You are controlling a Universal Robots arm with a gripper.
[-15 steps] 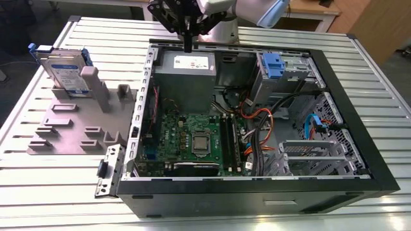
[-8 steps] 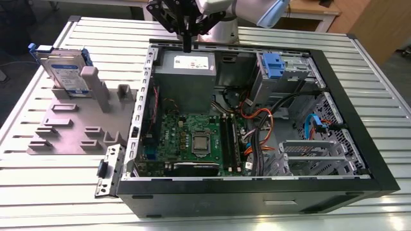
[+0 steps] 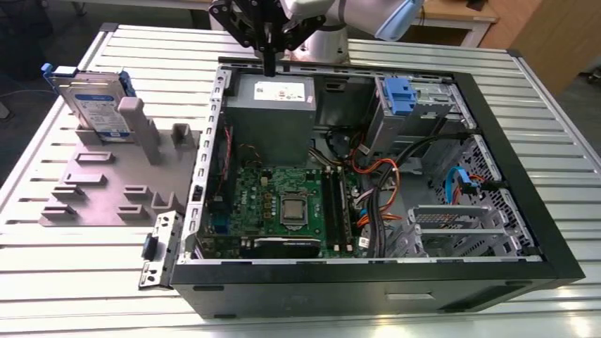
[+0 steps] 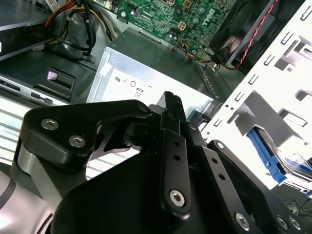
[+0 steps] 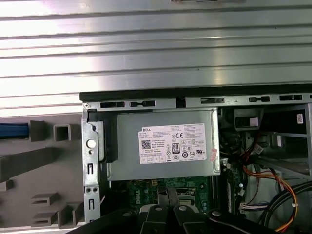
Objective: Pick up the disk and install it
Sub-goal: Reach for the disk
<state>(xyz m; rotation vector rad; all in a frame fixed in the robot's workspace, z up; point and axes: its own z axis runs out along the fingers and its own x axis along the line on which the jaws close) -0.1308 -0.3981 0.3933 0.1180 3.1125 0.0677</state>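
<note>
- Exterior view: you'll see the gripper (image 3: 270, 68) hanging over the far edge of the open computer case (image 3: 488, 232), just above the power supply (image 3: 272, 98). Its fingers are pressed together with nothing between them. The disk (image 3: 94, 105) stands upright in the grey fixture (image 3: 94, 190) on the slatted table (image 3: 56, 282). That is at the exterior view's left, outside the case and well apart from the gripper.
- First wrist view: you're looking straight down. The power supply (image 5: 165, 146), white sticker up, lies just past the gripper (image 5: 168, 192), with the motherboard (image 5: 146, 187) beside the tips. The disk (image 5: 13, 130) shows as a blue strip at the fixture (image 5: 29, 161), beyond the case wall.
- Second wrist view: the gripper (image 4: 171, 100) is closed and empty, fingers (image 4: 173, 126) flat against each other over the power supply (image 4: 146, 73). The disk (image 4: 265, 148) shows its blue carrier past the perforated case wall, untouched.
</note>
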